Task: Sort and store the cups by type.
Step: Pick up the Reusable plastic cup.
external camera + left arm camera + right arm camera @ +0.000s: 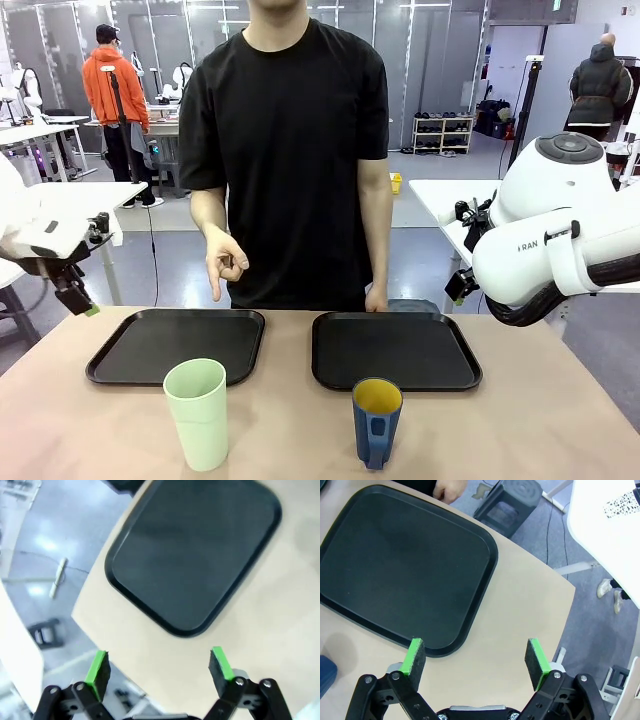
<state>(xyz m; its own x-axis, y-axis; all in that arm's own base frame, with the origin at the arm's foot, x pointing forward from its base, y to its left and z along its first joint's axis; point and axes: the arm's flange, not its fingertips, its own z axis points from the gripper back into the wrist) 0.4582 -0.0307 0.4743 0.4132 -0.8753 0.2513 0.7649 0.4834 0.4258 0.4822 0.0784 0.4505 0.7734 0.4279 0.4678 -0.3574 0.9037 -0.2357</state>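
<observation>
Mint-green tumbler (197, 412) stands near left on the counter (90, 430), dark blue mug (377, 420) near right; left end effector (159, 666) and right end effector (475, 656) gape apart, empty.

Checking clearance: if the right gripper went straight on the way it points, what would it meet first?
The right gripper would probably meet the bare table first, just beside the rim of the black tray; depth is unclear.
</observation>
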